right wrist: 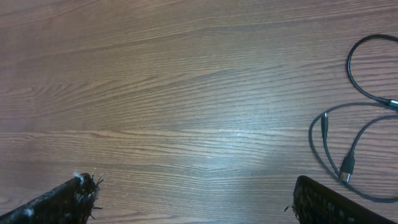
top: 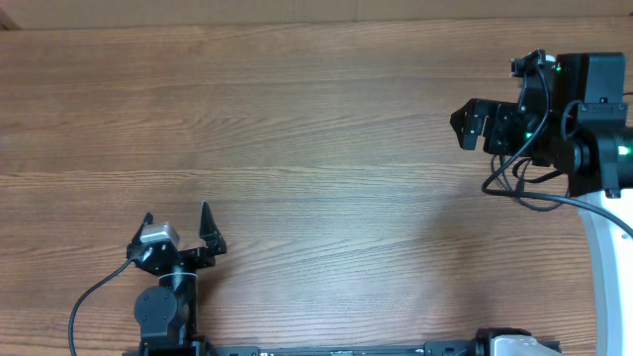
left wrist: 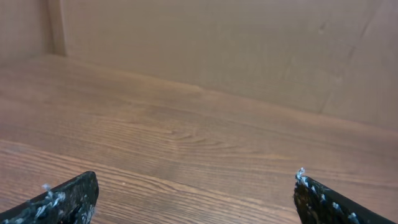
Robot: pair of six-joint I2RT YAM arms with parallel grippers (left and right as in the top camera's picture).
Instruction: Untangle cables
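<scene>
Loose cables beside the right pincer, well away from the left one

The cables (right wrist: 353, 148) lie in slack open loops on the bench (top: 297, 148) at its right side. They are off to one side of the right pincer (right wrist: 191, 183), just beyond one of its fingers and not between the two. The left pincer (top: 177, 213) sits well apart at the near left, so the right one is plainly the nearer. Both pincers stand wide apart, holding nothing. From the right wrist camera the loops stretch lengthwise alongside the pincer's line of reach, and one small plug end points back toward that finger. To my eye the pincer must shift sideways over the cords before it can close on one
</scene>
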